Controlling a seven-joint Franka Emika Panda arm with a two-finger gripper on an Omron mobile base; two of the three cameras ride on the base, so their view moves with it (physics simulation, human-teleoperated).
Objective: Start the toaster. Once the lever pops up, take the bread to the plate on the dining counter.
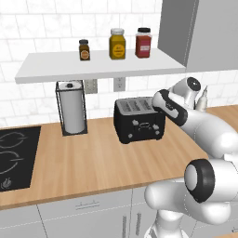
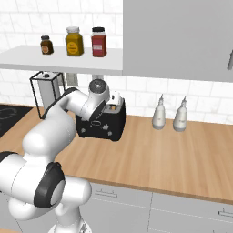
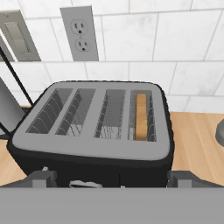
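Four slots across the toaster (image 3: 92, 127) top, the bread (image 3: 141, 116) sunk upright in the rightmost one in the hand view, only its tan edge showing. Sits on the wood counter (image 1: 107, 160) against the tiled wall, just right of a paper towel holder (image 1: 72, 108). Arm (image 2: 68, 109) folded up from the base, elbow high, wrist bent forward and down over the toaster's front. Gripper (image 3: 111, 179) spread wide, fingertips (image 3: 41, 178) apart at either front corner, pinching nothing. Two pale bottles (image 2: 159, 113) further right along the counter; three jars (image 1: 117, 44) on the shelf above.
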